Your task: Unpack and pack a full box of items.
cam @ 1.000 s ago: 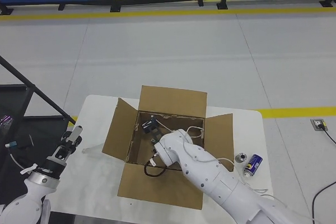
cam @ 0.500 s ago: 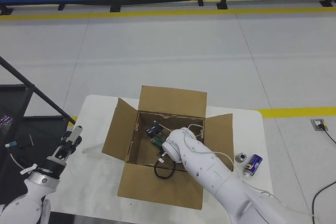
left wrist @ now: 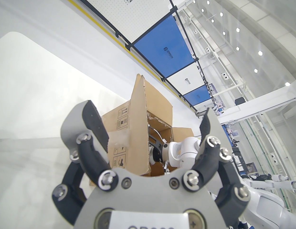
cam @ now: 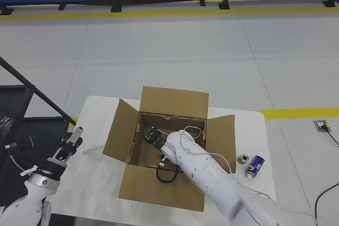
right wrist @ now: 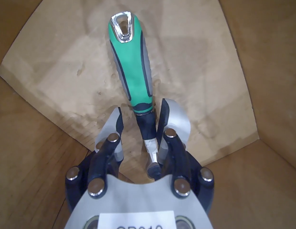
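An open cardboard box [cam: 172,101] stands in the middle of the white table [cam: 96,175]. My right gripper [cam: 152,135] is down inside it. In the right wrist view a green-and-grey handled tool [right wrist: 130,65] lies on the box floor [right wrist: 198,60]. The right gripper [right wrist: 142,108] is open, its fingers straddling the tool's black neck; one pad touches it and the other stands clear. My left gripper [cam: 73,138] hovers over the table left of the box. The left gripper [left wrist: 149,117] is open and holds nothing, facing the box [left wrist: 138,120].
A black cable loop [cam: 166,172] and a white cable [cam: 195,133] are attached to the right arm, the black loop hanging over the box's front flap. Right of the box a blue can [cam: 256,164] lies on its side next to a small silver round item [cam: 242,160].
The right arm's wrist has shifted a little inside the box, and the black cable loop has moved to the right. The left arm has not moved.
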You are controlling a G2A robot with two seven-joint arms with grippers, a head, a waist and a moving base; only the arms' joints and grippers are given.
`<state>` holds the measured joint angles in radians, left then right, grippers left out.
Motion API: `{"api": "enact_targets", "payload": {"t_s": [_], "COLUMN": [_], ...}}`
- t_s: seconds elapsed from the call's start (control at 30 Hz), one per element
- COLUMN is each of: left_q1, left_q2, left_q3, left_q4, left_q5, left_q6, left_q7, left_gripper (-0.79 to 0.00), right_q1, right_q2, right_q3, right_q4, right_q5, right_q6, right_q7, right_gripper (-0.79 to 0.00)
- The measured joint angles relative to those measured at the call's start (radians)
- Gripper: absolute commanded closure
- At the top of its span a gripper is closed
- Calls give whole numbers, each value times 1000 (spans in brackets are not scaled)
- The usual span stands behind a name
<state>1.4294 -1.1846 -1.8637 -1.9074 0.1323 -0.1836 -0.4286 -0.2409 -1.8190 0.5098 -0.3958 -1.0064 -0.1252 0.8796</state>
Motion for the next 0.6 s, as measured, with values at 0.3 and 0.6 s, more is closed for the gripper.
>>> {"api": "enact_targets", "payload": {"t_s": [0.3,0.6], "left_q1": [0,0], "left_q2": [0,0], "left_q3": [0,0], "left_q4": [0,0], "left_q5": [0,0], "left_q6": [0,0], "left_q7": [0,0], "left_gripper": [-785,-785], "right_q1": [27,33], "right_q2": [-30,-53], "right_q3": [5,11], "right_q4": [78,130], "right_q5": [6,11], "right_q6": [-36,-53], "right_q7": [9,9], "right_gripper": [-345,-237]}}
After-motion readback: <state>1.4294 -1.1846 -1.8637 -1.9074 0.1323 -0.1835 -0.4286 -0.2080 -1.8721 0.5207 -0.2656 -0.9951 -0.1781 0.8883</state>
